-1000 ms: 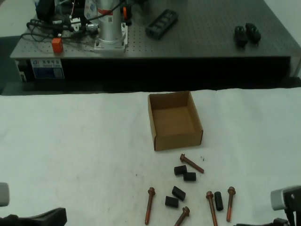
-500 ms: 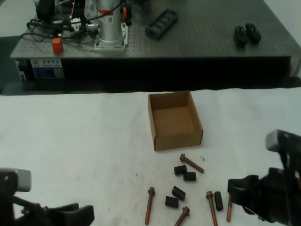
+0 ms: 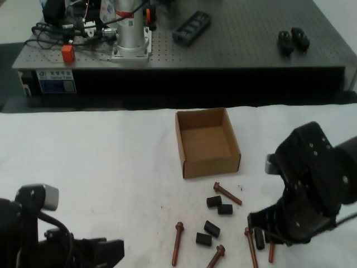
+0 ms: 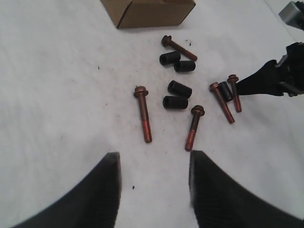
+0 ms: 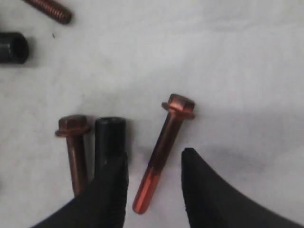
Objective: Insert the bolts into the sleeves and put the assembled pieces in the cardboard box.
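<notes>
Straddling a bolt (image 5: 163,147) w/ R jaws open — L jaws open too, both empty.

Bolts (image 3: 177,243) (sleeves (image 3: 211,228) among them) near box (image 3: 212,166)

This was a robotics laboratory. Behind the work area stood a dark grey metal breadboard table (image 3: 234,39) drilled with a regular grid of holes. It carried a silver cylindrical metal mount (image 3: 131,30), a tangle of black cables (image 3: 56,28) and a small orange plastic block (image 3: 67,53). In front, a white cloth-covered bench (image 3: 100,162) held loose copper-coloured metal bolts (image 3: 177,244).
</notes>
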Robot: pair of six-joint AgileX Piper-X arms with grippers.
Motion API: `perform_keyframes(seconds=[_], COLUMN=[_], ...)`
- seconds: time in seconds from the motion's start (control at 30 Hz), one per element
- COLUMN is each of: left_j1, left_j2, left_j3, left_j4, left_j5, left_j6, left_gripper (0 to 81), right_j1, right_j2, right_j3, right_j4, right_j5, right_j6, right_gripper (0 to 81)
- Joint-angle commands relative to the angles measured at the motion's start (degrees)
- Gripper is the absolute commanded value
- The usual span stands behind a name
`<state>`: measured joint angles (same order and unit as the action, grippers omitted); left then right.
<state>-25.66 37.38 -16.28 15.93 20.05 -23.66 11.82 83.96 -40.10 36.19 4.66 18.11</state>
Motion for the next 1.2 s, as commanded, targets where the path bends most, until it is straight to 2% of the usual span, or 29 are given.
perform_keyframes(seconds=[0.0, 0.17, 0.33, 0.53, 0.6, 0.73, 0.83, 1.03, 1.17], left_j1=[-0.1, -0.1, -0.1, -0.1, -0.1, -0.1, -0.1, -0.1, -0.4], left_j2=[0.1, 0.1, 0.1, 0.1, 0.1, 0.1, 1.4, 7.6, 13.7], left_j3=[-0.8, -0.8, -0.8, -0.8, -0.8, -0.8, -1.0, -2.9, -6.9], left_j4=[-0.7, -0.7, -0.8, -0.8, -0.8, -0.8, -0.8, -1.1, -0.9], left_j5=[0.3, 0.3, 0.3, 0.3, 0.3, 2.6, 3.0, 7.3, 8.5], left_j6=[0.5, 0.5, 1.6, 1.9, 1.9, 1.9, 1.9, 3.9, 8.1], left_gripper=[33.6, 33.6, 33.6, 33.6, 33.6, 33.6, 33.6, 33.6, 33.6], right_j1=[-2.5, -4.0, -4.0, -3.8, -3.8, -3.8, -3.8, -3.8, -3.8], right_j2=[1.9, 3.2, 5.6, 8.9, 8.9, 8.9, 8.9, 8.9, 7.0], right_j3=[-1.9, -1.9, -1.9, -1.9, -1.9, -1.9, -1.9, -1.9, -1.9], right_j4=[-0.4, -1.2, -4.4, -4.1, -4.0, -3.9, -3.9, -0.3, 1.8], right_j5=[0.4, 0.4, -3.3, -3.0, -3.0, -3.0, -3.0, -2.7, -1.6], right_j6=[0.3, 0.3, 2.4, 2.7, 2.7, 1.0, -2.3, -15.3, -16.7], right_gripper=[27.8, 27.8, 27.8, 27.1, 22.4, 0.3, 0.2, 0.2, 0.2])
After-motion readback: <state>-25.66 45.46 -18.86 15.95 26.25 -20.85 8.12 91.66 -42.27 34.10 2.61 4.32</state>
